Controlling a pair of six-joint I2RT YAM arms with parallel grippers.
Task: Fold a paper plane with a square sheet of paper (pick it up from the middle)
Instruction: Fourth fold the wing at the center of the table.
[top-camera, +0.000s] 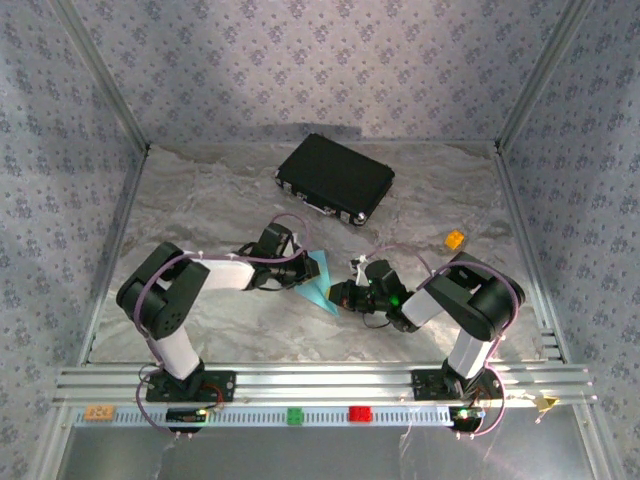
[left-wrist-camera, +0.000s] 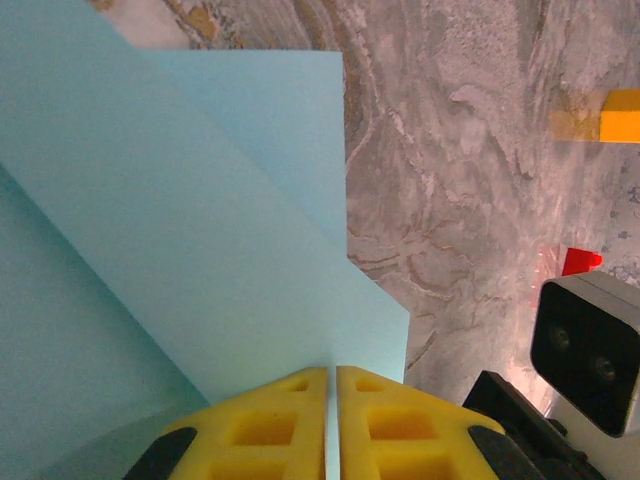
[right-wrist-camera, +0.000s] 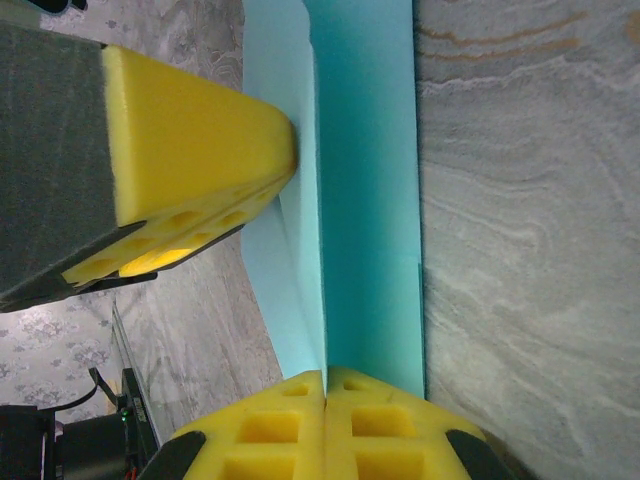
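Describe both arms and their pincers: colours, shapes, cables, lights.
The left arm and right arm both have white links between bulky black joints, with thin purple cables looping along them. A green light glows near the right wrist. The left pincer and right pincer each have two yellow foam-like fingers with square cut-outs, backed in black.

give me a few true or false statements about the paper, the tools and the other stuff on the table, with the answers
1. The right tool is shut on the blue paper. True.
2. The black case stands open. False: it lies shut at the far side of the table.
3. The blue paper is a flat, unfolded sheet. False: the left wrist view shows folded layers.
4. An orange block lies on the table, apart from the blue paper. True.
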